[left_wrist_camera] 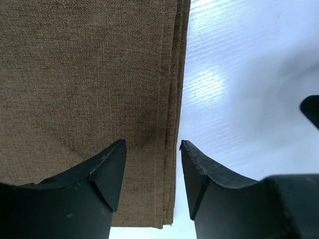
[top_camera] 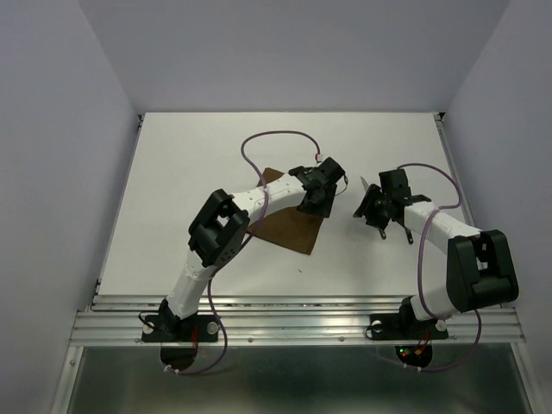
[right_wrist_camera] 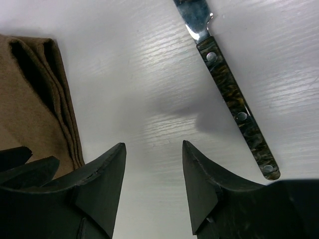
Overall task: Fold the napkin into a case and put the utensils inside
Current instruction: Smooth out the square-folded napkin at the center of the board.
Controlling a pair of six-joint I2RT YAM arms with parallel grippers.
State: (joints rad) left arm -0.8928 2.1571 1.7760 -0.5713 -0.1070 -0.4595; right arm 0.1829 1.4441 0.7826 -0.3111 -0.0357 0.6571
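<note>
The left gripper [left_wrist_camera: 152, 144], wide and empty, hangs over the folded edge of the brown napkin [left_wrist_camera: 84, 89] lying on the table [left_wrist_camera: 239, 74]. The right gripper [right_wrist_camera: 153, 147] (also wide, empty) hangs between napkin and a dark-handled utensil [right_wrist_camera: 237, 107].

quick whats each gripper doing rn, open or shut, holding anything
left gripper: open, holding nothing, over the edge of the napkin
right gripper: open, holding nothing, utensil lying beside it

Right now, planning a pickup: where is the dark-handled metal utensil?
Right wrist view: the utensil lies on the white table, right of the folded brown cloth napkin.
</note>
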